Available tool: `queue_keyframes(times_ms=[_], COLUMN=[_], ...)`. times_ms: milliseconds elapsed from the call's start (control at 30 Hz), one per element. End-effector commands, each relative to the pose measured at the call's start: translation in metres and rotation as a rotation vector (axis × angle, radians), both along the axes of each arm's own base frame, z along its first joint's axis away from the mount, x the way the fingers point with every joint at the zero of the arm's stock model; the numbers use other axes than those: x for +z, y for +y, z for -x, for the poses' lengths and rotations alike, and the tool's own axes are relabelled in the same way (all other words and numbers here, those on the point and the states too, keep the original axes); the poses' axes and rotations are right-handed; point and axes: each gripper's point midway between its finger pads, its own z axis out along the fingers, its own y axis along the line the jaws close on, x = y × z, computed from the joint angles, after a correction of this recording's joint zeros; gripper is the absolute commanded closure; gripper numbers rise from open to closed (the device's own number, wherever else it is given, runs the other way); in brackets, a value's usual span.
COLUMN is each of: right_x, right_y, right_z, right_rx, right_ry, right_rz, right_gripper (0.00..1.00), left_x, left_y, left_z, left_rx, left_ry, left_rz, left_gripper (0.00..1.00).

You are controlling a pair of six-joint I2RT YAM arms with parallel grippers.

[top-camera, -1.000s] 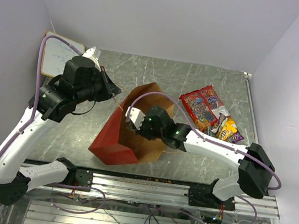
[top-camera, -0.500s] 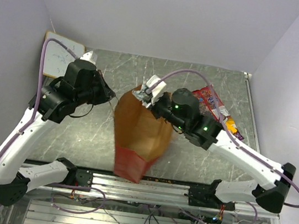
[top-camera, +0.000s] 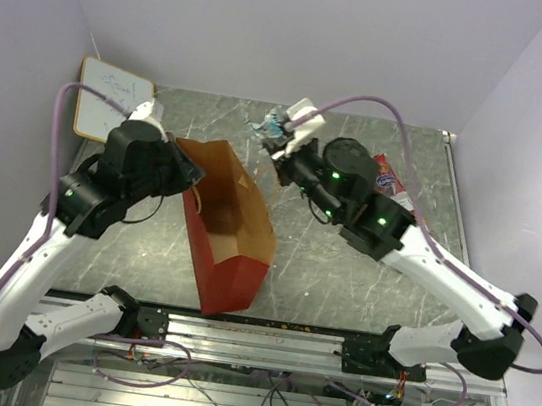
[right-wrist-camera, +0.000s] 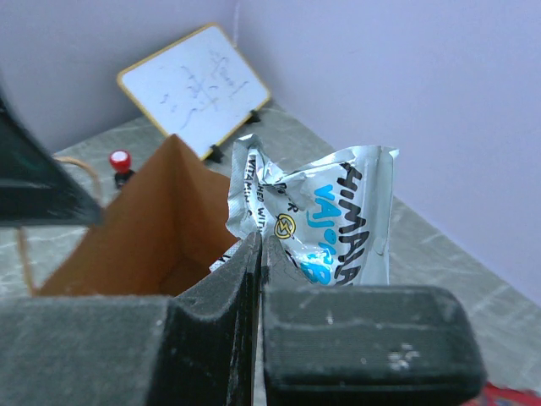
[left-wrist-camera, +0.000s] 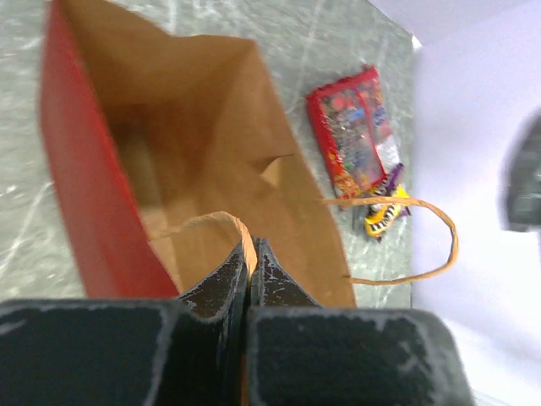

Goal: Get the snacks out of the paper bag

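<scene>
Bag (top-camera: 200, 252) gapes upward (long axis running far-to-near).

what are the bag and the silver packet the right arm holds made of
The bag looks like paper: matte brown kraft inside, red outside, sharply creased. The packet is probably metallised plastic film: shiny silver, crinkled, with bright glints.

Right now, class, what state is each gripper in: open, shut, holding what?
Left gripper: shut on the paper bag handle.
Right gripper: shut on the silvery-blue snack packet.
</scene>
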Motion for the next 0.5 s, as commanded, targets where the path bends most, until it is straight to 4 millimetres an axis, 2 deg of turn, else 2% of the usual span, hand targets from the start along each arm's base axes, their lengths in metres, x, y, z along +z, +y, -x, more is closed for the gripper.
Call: queue_keyframes(times_ms=[0,100,167,233,333,467], right_x=[-0.006,0.013,0.026,0.03,0.033,0.026], right_y=[0.047,0.06,0.058,0.048,0.019,-0.039], right_z=[-0.006,-0.017,-0.028,-0.038,-0.05,-0.066], right_rx=[0.083,0.062,0.007,-0.069,-0.211,-0.419], right_ry=[0.103,0.102,0.08,0.061,0.039,0.072], right_rz=[-0.106,-0.152,-0.154,-0.132,-0.087,-0.073], right_gripper=[1.0,1.0,1.0,1.0,1.0,1.0], left_x=[0.034,0.032,0.033,0.029,0.018,-0.001], left_y=[-0.051,-0.045,-0.04,-0.033,-0.021,-0.005], left_z=[-0.03,-0.046,-0.053,-0.059,-0.063,-0.052], left_rx=[-0.182,-0.143,-0.135,-0.126,-0.119,-0.107], left_ry=[-0.112,-0.078,-0.091,-0.088,-0.066,-0.031], left_rz=[0.071,-0.021,-0.072,-0.097,-0.097,-0.095], left_gripper=[0.93,0.93,0.93,0.93,0.93,0.93])
